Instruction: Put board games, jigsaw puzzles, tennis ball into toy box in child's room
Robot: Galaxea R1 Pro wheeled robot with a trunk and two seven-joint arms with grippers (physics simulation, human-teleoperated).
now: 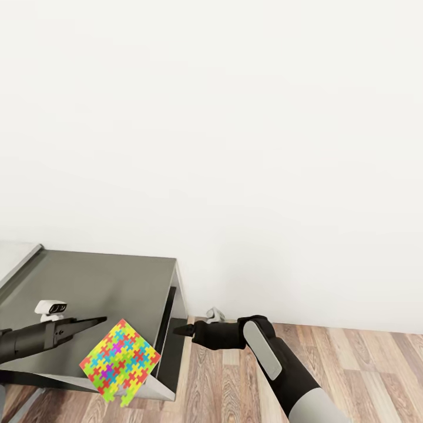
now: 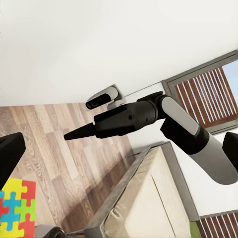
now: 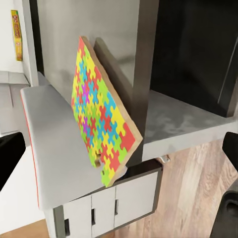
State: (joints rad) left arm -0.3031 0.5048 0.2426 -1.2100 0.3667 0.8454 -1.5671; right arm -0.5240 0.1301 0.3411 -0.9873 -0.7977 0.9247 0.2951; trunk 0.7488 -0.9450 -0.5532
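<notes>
A jigsaw puzzle (image 1: 120, 361) of bright yellow, blue, pink and green pieces lies on the dark grey section of the table (image 1: 88, 282), its front corner hanging over the edge. My left gripper (image 1: 101, 321) hovers just above and left of it, open, holding nothing. My right gripper (image 1: 177, 330) is out beyond the table's right end, also open and empty, pointing toward the puzzle. The right wrist view looks straight at the puzzle (image 3: 101, 114), and the left wrist view catches one of its corners (image 2: 15, 208). The toy box and tennis ball are out of view, but a yellow game box shows at the upper left of the right wrist view.
A white wall stands behind the table and wood-plank floor (image 1: 235, 382) lies to the right. White drawer fronts (image 3: 106, 203) sit under the table top. The bed (image 2: 144, 198) with its beige mattress is across the floor, and a dark-framed window (image 2: 203, 89) beyond it.
</notes>
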